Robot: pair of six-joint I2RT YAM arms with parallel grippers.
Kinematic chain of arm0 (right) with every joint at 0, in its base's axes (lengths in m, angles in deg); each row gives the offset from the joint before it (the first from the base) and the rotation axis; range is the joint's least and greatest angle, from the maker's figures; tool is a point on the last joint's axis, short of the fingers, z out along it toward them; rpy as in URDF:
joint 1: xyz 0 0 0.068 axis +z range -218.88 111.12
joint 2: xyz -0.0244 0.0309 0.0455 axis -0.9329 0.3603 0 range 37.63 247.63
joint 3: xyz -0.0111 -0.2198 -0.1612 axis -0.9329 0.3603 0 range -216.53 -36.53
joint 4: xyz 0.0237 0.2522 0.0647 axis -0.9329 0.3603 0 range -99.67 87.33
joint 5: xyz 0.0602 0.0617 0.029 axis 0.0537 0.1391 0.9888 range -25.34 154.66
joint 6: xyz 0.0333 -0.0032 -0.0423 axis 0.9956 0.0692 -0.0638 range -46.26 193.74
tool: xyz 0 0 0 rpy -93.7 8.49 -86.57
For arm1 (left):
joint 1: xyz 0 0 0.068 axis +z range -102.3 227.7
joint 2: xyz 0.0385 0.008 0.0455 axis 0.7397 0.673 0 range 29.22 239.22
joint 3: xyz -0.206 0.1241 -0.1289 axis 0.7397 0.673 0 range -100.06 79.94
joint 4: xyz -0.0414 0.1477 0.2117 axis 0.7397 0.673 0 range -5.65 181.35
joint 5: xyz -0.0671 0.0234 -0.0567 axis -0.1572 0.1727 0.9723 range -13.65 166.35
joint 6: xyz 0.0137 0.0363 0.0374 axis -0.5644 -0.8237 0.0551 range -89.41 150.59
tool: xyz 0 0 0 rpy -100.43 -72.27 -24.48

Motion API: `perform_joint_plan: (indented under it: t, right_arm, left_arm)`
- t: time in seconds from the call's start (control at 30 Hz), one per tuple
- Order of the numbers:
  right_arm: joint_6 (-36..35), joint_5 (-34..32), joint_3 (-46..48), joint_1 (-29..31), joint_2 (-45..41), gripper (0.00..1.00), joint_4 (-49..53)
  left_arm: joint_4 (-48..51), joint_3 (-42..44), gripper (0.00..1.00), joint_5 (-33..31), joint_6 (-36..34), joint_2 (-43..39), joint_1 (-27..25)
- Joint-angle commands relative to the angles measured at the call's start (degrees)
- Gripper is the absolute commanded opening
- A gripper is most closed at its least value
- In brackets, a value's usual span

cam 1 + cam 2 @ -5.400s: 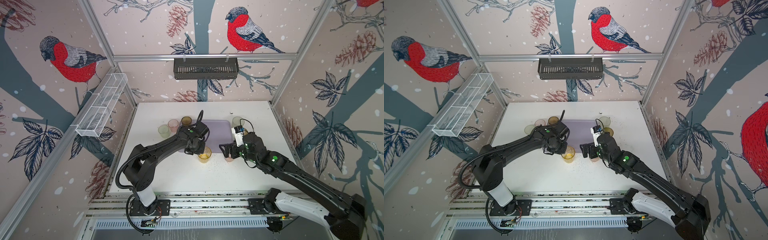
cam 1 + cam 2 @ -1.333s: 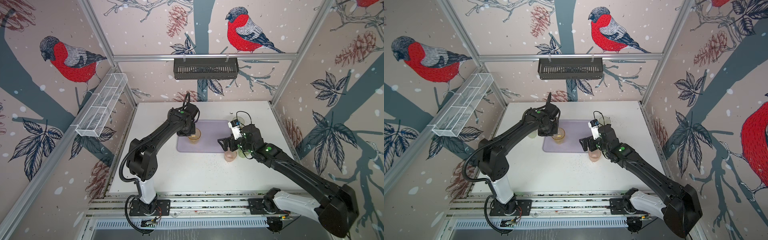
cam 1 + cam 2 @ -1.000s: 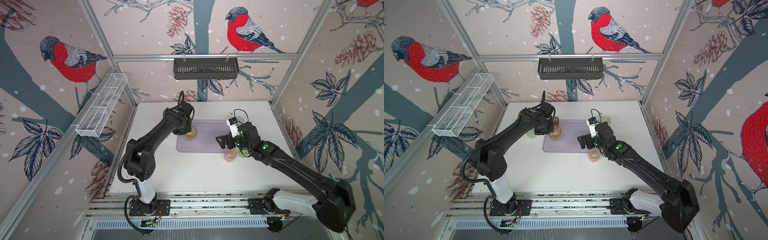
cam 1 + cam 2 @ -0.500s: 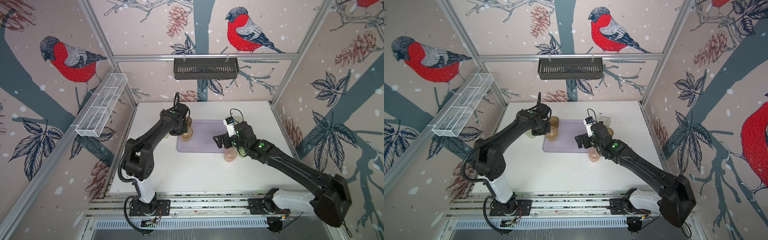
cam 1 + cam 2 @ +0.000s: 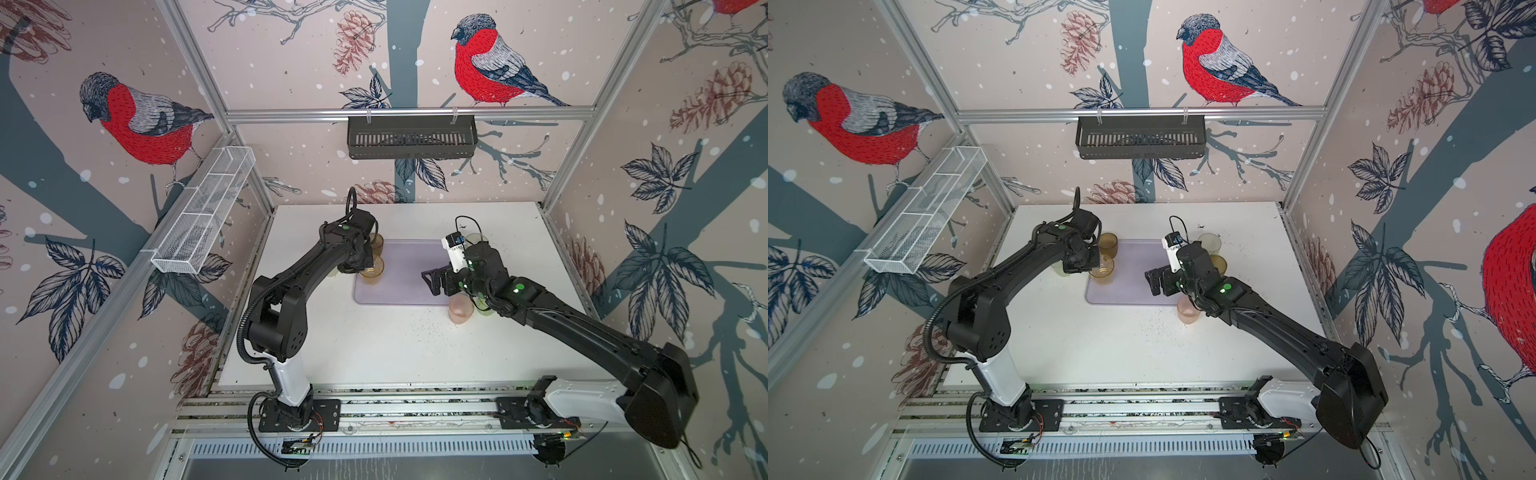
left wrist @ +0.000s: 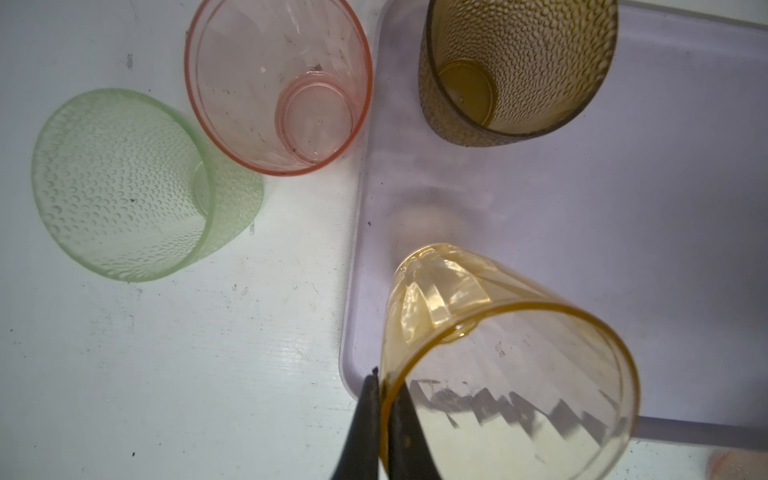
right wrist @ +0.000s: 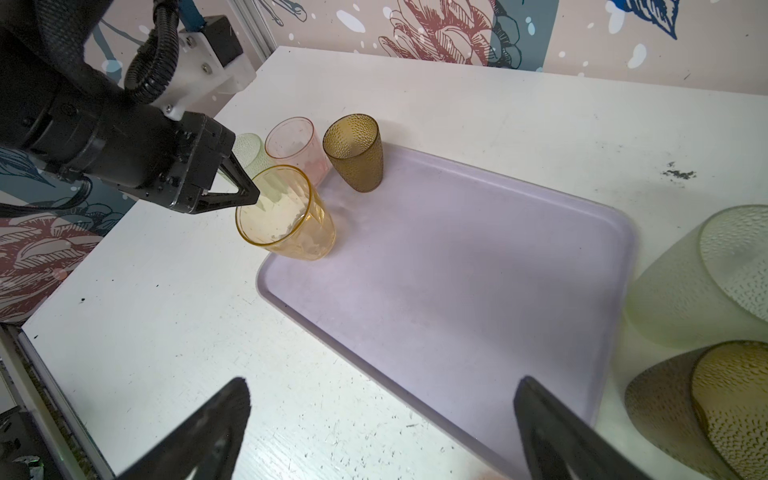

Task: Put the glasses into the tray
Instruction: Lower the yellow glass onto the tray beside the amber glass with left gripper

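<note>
Left gripper (image 6: 384, 388) on tilted, faceted amber glass (image 6: 505, 365) over tray (image 6: 623, 216)

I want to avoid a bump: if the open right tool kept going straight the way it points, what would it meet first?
Probably the bare floor of the lilac tray: the right tool angles down over its near edge with nothing between. Further along stands the yellow glass, though depth is hard to judge.
</note>
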Motion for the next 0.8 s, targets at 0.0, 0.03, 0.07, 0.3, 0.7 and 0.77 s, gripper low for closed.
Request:
perform_joint_plan:
  t: [0.0,0.03,0.07,0.3,0.7,0.77]
  right_arm:
    - [0.8,-0.2,-0.5,0.5,0.1,0.99,-1.6]
    - [0.8,-0.2,-0.4,0.7,0.1,1.00,-1.6]
    - [0.8,-0.3,-0.4,0.8,0.1,0.99,-1.6]
    - [1.1,-0.7,-0.3,1.6,0.1,1.00,-1.9]
    - [1.5,-1.0,-0.3,2.2,0.1,1.00,-2.2]
    - [1.4,-1.0,-0.4,2.2,1.1,1.00,-2.2]
  left_arm:
    - [-1.3,0.5,0.00,0.0,0.0,-0.2,0.1]
    - [-1.4,0.5,0.00,-0.1,0.1,-0.1,0.1]
    - [-1.6,0.7,0.00,-0.1,0.2,-0.2,0.1]
    - [-2.1,1.5,0.00,0.0,0.2,0.1,0.2]
    - [-3.0,2.4,0.00,0.6,0.0,0.3,0.2]
    - [-3.5,2.8,0.00,0.8,0.0,0.2,0.2]
